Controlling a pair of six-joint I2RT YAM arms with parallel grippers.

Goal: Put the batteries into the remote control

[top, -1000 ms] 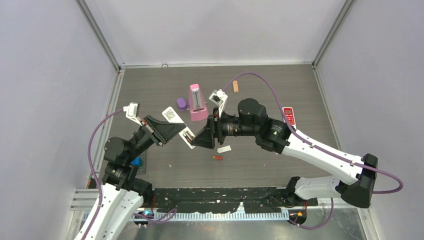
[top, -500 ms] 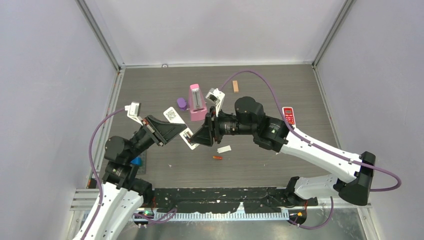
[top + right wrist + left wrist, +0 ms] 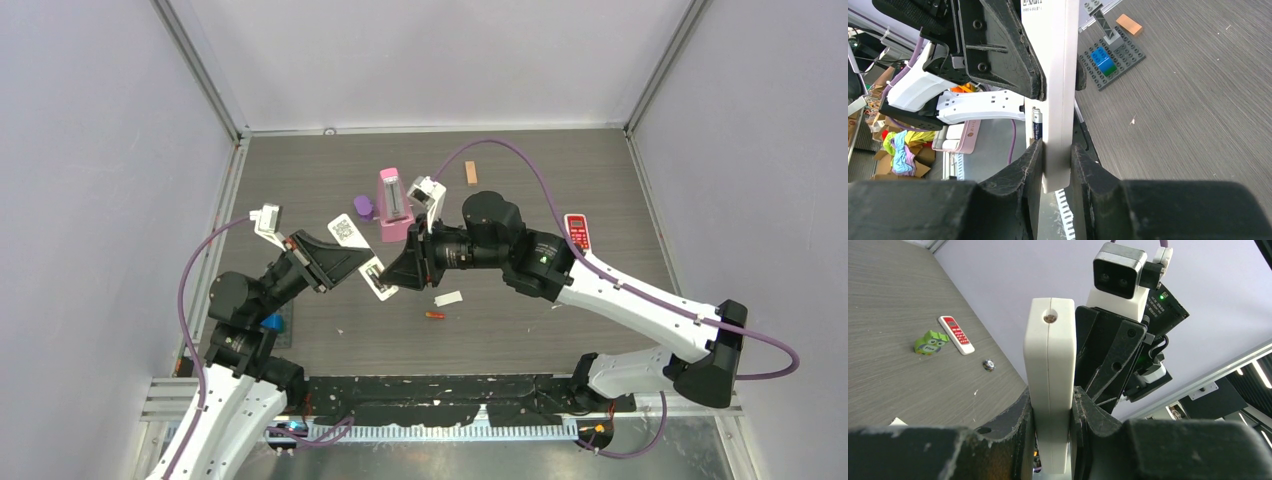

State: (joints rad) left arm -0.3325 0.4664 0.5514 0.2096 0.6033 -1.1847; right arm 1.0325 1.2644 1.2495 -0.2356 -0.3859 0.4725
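A white slab-shaped plastic remote control (image 3: 380, 283) is held off the table, tilted, just left of centre in the top view, with a dark recess showing on its upward face. It is clamped edge-on around its middle by the left gripper (image 3: 1052, 400) and at one end by the right gripper (image 3: 1056, 150). A dark cylindrical battery (image 3: 1036, 122) is seen against its side in the right wrist view. A small red-orange cylindrical battery (image 3: 434, 316) lies flat on the table below centre, apart from the remote.

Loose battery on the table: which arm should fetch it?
Right, probably. The battery lies nearer the right gripper than the left gripper, which clamps the remote and could likely hold it alone.
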